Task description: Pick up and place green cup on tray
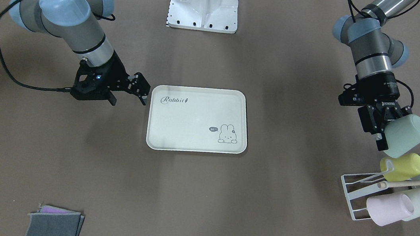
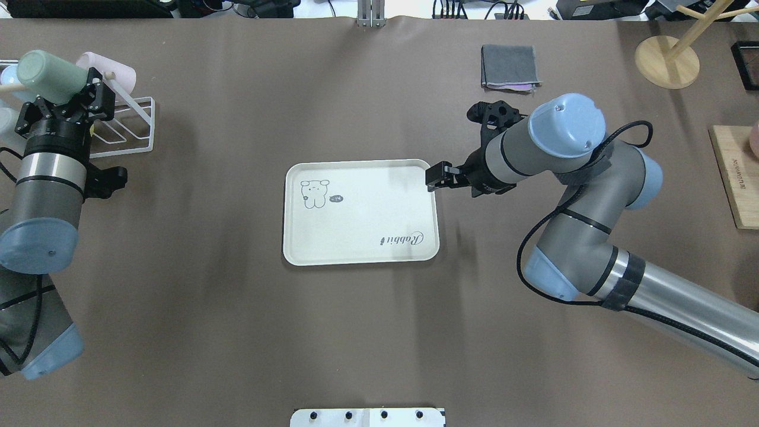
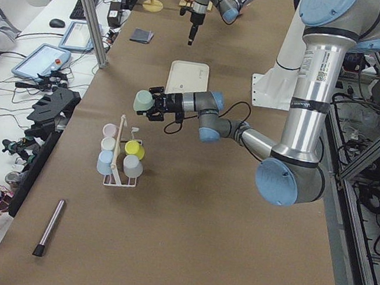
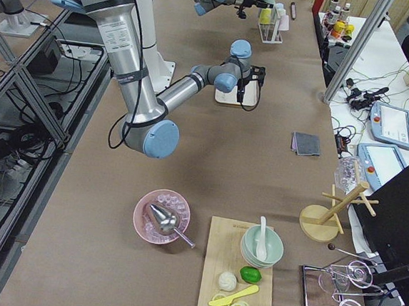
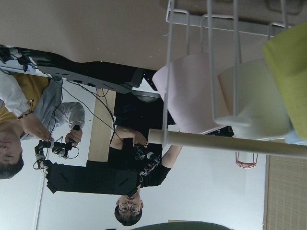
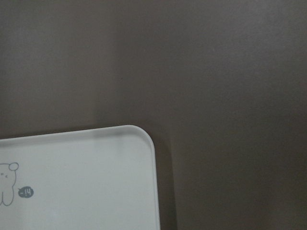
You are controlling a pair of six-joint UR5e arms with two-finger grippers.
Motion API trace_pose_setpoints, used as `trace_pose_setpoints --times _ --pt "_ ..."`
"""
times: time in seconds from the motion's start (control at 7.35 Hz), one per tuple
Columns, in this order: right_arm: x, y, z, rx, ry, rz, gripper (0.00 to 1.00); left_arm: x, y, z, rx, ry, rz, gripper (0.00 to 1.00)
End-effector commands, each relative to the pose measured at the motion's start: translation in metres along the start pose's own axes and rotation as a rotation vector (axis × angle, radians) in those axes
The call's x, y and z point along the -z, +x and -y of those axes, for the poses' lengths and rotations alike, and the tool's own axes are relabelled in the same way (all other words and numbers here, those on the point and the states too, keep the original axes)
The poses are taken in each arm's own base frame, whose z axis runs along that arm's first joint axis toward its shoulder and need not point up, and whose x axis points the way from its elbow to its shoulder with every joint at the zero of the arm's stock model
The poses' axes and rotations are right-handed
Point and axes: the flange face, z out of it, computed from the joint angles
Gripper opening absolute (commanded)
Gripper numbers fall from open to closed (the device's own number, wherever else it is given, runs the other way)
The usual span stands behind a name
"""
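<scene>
Grey cloth [image 1: 54, 225] lower left. White rack [image 1: 347, 193] lower right, holding pastel cups [image 1: 387, 208] on their sides. Cream tray [image 1: 192, 132] mid-frame, well apart from rack; right gripper [image 1: 143, 93] just beside its upper-left corner, open or closed unclear. At right edge above rack, green cup [image 1: 406, 135] tipped sideways, clamped in left gripper [image 1: 386, 135].

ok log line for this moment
left gripper: shut on green cup, clear of cup rack | right gripper: beside tray, empty | tray: empty
</scene>
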Motion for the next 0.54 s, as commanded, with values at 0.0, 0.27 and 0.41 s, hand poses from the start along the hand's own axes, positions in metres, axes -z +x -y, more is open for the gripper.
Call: trace_pose_setpoints --times 0.0,0.27,0.41 --pt "0.067 0.045 0.0 0.017 0.036 -0.055 1.0 0.012 0.029 -0.004 0.222 0.049 0.039 0.78" --pt "0.128 0.149 0.021 0.141 0.033 -0.089 1.0 0.025 0.057 -0.016 0.462 0.059 0.068 0.78" --pt "0.165 0.211 0.036 0.181 0.042 -0.104 1.0 0.032 0.054 -0.027 0.558 0.061 0.092 0.78"
